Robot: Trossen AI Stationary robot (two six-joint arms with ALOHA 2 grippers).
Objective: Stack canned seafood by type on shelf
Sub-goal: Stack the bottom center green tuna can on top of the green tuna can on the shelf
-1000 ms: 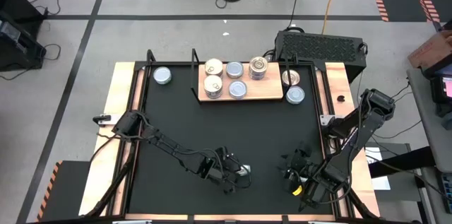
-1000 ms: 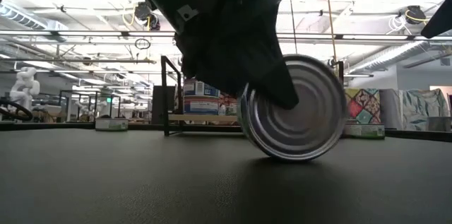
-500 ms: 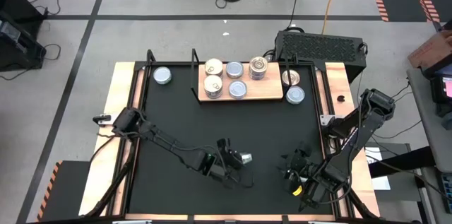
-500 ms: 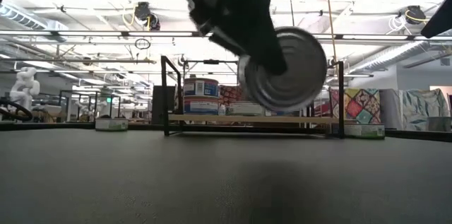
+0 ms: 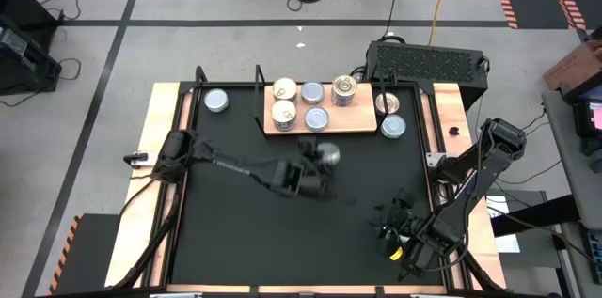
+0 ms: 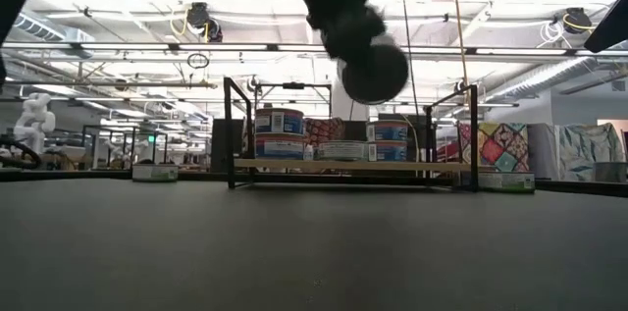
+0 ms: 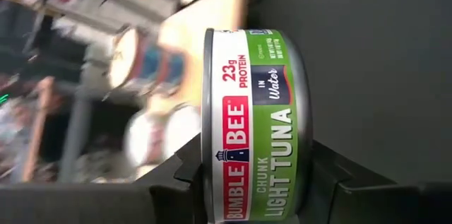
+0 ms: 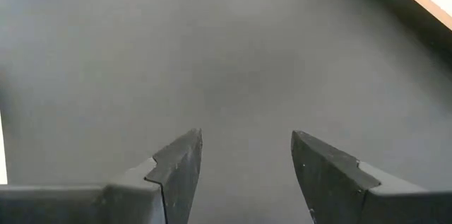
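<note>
While the left gripper (image 7: 258,181) clamps a green-labelled tuna tin (image 7: 251,121) on its edge, aloft just short of the shelf (image 5: 362,125), a tilted release could topple the tins (image 5: 284,113) stacked there. Well clear of the shelf, the right gripper (image 8: 247,157) waits, jaws spread and empty.

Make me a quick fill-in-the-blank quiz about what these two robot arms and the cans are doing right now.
1. The left gripper holds a can labelled chunk light ____.
2. That can is ____ the table, not resting on it.
3. The right gripper stands open and holds ____.
4. The shelf is made of ____.

Missing words: tuna; above; nothing; wood
</note>
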